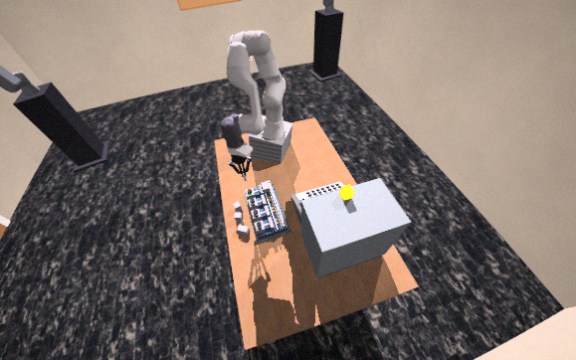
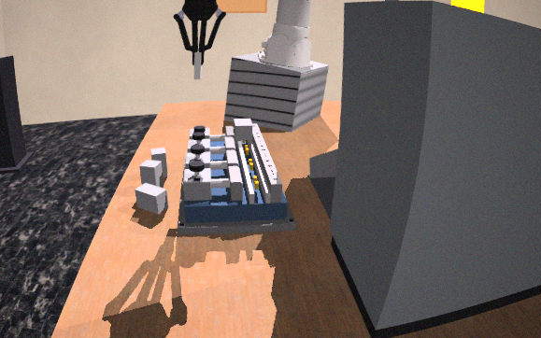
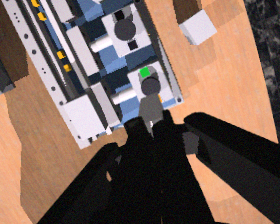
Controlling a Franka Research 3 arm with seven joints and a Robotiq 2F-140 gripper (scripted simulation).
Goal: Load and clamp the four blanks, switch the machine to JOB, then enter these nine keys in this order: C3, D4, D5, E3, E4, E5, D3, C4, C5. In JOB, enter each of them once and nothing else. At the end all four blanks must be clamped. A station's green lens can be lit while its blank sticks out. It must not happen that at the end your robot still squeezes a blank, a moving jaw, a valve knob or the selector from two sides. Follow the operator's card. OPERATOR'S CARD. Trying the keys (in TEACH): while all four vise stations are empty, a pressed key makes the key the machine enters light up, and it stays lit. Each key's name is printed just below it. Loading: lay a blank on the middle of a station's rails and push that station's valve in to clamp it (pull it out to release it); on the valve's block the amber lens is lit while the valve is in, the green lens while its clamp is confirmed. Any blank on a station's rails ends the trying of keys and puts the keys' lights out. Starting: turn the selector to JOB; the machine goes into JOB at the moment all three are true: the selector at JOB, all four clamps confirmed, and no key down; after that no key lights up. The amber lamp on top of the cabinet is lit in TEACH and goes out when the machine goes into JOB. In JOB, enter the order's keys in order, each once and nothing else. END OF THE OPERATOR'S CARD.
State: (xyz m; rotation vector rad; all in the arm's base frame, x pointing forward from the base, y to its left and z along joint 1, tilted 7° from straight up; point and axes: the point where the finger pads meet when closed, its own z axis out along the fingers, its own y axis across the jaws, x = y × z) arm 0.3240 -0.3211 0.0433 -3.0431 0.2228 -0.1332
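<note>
While the black two-fingered pincer (image 1: 245, 176) (image 2: 197, 77) (image 3: 154, 109) hangs closed above the robot-base end of the blue-and-white vise fixture (image 1: 270, 209) (image 2: 236, 212) (image 3: 86, 117), three pale grey blocks (image 1: 242, 230) (image 2: 151, 198) (image 3: 198, 27) stand between that fixture and the wooden worktop's (image 1: 267, 318) (image 2: 218, 289) (image 3: 251, 90) long edge, apart from its side.

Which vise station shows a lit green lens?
The end station nearest the robot's base: the green lens on its valve block is lit, beside the gripper's fingertips in the wrist view.
</note>
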